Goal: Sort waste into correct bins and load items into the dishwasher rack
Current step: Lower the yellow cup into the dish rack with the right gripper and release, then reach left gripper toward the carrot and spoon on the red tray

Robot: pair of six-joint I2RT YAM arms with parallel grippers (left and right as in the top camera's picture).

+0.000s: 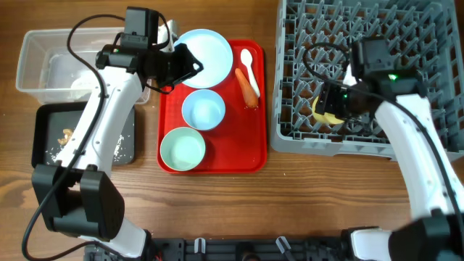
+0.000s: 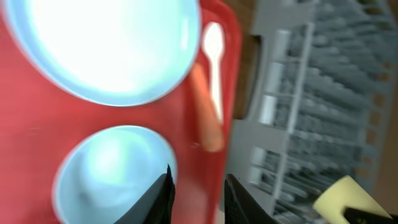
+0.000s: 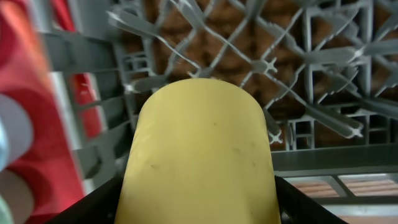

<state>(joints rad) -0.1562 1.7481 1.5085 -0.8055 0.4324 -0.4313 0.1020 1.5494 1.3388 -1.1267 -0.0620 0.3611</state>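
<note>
My left gripper (image 1: 190, 64) hovers over the red tray beside the pale blue plate (image 1: 206, 54) (image 2: 106, 43). Its jaws stand a little apart with nothing between them (image 2: 198, 186). Below it lie the blue bowl (image 1: 203, 110) (image 2: 112, 174) and the green bowl (image 1: 183, 148). The white spoon (image 1: 246, 64) (image 2: 214, 62) and the orange carrot (image 1: 248, 87) (image 2: 206, 118) lie side by side on the tray's right. My right gripper (image 1: 326, 109) (image 3: 199, 199) is shut on the yellow cup (image 1: 322, 110) (image 3: 199, 149) over the grey dishwasher rack (image 1: 326, 143) (image 3: 249, 56).
The red tray (image 1: 250, 152) sits between the bins and the rack. At the left stand the clear tub (image 1: 43, 61), with white waste inside, and the black tray (image 1: 43, 134), holding grains (image 1: 54, 151) and a brown bit (image 1: 67, 135).
</note>
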